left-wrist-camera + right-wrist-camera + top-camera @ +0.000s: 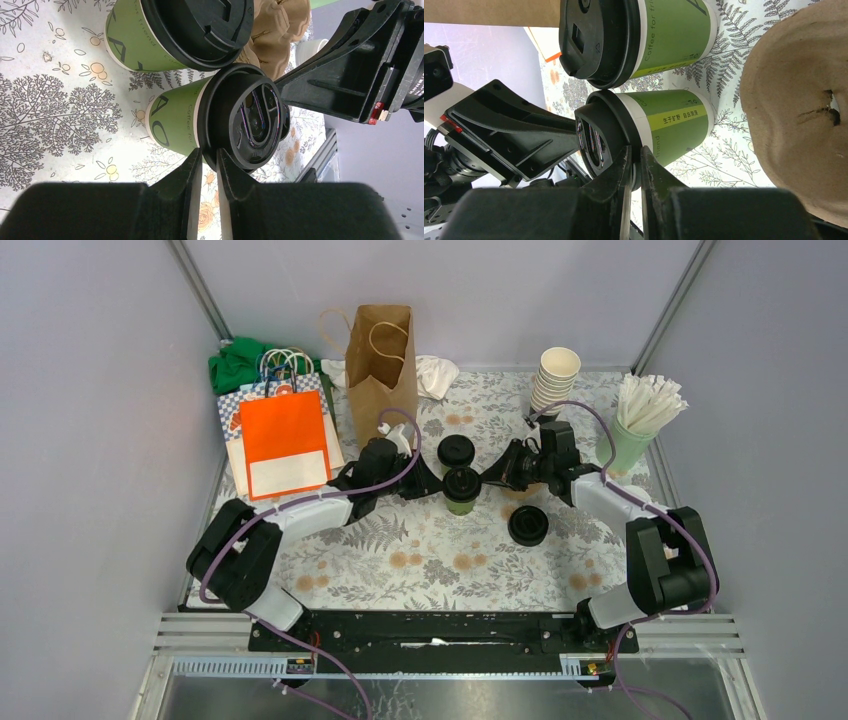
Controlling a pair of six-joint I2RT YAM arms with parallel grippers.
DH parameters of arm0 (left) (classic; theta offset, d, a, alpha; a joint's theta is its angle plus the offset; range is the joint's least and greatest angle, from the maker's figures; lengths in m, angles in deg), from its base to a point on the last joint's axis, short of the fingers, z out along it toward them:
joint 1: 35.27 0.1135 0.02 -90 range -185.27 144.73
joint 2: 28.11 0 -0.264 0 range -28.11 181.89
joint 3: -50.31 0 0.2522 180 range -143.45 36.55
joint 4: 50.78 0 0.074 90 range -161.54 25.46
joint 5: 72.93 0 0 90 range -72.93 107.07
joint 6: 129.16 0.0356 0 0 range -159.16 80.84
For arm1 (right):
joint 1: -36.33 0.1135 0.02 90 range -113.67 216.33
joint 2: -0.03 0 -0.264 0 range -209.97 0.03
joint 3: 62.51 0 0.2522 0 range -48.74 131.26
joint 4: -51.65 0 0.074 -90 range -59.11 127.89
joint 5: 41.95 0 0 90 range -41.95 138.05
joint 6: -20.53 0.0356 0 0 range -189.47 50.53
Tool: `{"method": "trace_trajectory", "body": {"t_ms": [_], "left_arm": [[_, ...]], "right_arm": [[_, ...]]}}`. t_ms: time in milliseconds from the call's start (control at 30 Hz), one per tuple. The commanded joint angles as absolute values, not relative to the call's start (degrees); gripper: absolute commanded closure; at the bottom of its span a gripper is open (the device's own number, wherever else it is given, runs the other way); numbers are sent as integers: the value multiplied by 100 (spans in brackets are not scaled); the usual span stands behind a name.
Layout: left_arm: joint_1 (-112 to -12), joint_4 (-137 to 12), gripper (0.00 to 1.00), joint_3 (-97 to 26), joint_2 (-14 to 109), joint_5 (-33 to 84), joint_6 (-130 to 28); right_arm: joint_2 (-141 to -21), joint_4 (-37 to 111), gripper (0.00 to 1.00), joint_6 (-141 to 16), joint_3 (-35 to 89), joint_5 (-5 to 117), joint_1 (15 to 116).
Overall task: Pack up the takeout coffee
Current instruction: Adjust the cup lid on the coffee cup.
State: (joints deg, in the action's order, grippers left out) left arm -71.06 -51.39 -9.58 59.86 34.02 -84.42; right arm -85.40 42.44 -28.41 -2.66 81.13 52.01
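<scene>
top: left pincer (438,487) and right pincer (487,483) meet mid-worktop (400,560) at a green cup (461,505), second cup (456,451) just behind, bag (381,360) further back | left wrist: left pincer's clamped on that cup's black lid (250,120), right at the rim | right wrist: right pincer's pinching the same rim from the other side, tray (794,100) near the cup

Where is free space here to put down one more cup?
Free: front cloth along the black base rail; back strip between brown bag and cream cup stack. Crowded: the centre, where left fingers and right fingers pinch one lidded cup beside a second cup.
</scene>
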Motion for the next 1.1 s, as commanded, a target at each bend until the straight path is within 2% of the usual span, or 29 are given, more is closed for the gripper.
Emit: {"method": "trace_trajectory", "body": {"t_ms": [0,1067], "left_arm": [[-7174,-5394,80,-1080,6295,3314,-8267],[-7217,-5470,80,-1170,6524,3329,-8135]], "right_arm": [[-8993,2920,90,-2921,-441,8021,5382],[-9756,1985,86,-3240,-201,8047,5382]]}}
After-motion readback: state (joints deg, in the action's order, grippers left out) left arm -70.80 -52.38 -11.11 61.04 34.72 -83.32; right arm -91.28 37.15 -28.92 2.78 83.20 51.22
